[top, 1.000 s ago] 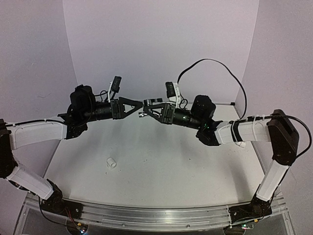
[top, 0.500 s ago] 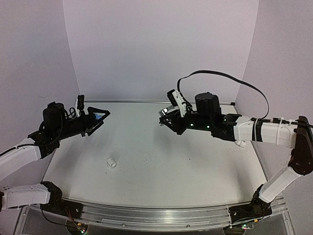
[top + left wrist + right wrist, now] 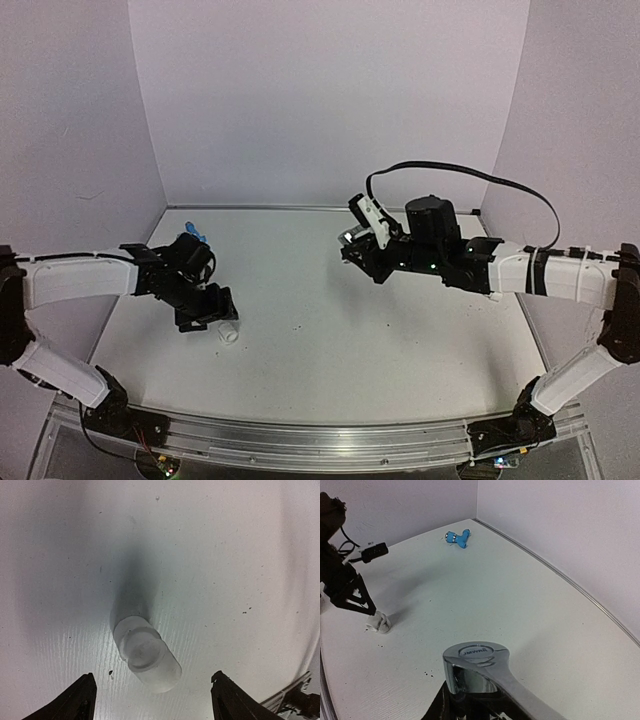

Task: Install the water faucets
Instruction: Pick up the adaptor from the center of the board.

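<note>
- Change since the earlier views: the left arm has dropped from mid-height to the front-left part of the worktop [image 3: 330, 340]. It no longer covers the blue piece it partly hid half a second ago. The right arm has barely shifted.
- Bright blue plastic faucet [image 3: 458, 538]: lies on its side in the far left corner of the worktop, well apart from both arms.
- Shiny silver metal faucet [image 3: 480, 675]: raised above the far right-of-centre area, clear of the surface, cap upward and spout running toward the wrist camera.
- Right fingers [image 3: 436, 709]: clamped narrowly on the base of the silver metal faucet. Little of them shows below it.
- Small white cylindrical pipe fitting [image 3: 147, 655]: lies on its side near the front left edge, with one open end turned toward the wrist camera.
- Left fingers [image 3: 75, 702]: spread wide and holding nothing. One tip stands on each side of the fitting, with a gap on both sides.
- Step in hand, as judged: picking up the fitting, probably to mate it with the silver metal faucet.
- Next move, as judged: lower a little and close squarely across the round body. It may roll away if only one fingertip meets it first.
</note>
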